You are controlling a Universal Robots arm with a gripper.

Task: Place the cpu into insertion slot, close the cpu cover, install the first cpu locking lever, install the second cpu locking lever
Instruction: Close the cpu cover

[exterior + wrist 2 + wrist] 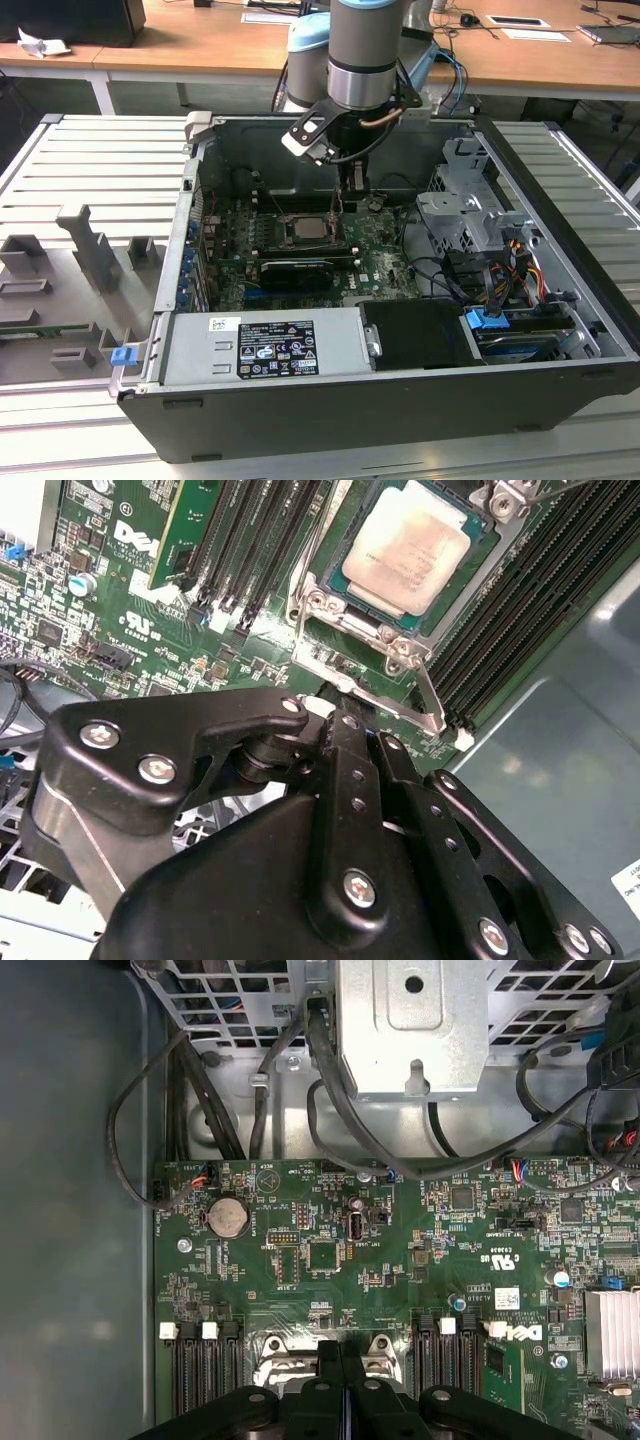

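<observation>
The cpu [410,542], a pale silver-beige square, lies in the insertion slot [305,230] on the green board. The cpu cover [318,602], a silver frame, stands raised open at the socket's side by my gripper, and the chip is uncovered. The raised cover's thin silver edge runs along the socket side nearest my fingers. My gripper [347,196] hangs inside the case just to the exterior view's right of the socket. Its black fingers [330,1360] are pressed together, their tips right at that edge, with the gripper [362,732] shut. Whether the tips touch the edge is hidden.
Long black memory slots [520,600] flank the socket. A grey drive cage [455,215] with cables stands at the exterior view's right. A power supply [270,345] sits along the case front. A coin battery [226,1217] and a heatsink [612,1330] sit on the board. Grey fixtures [90,250] stand outside the case.
</observation>
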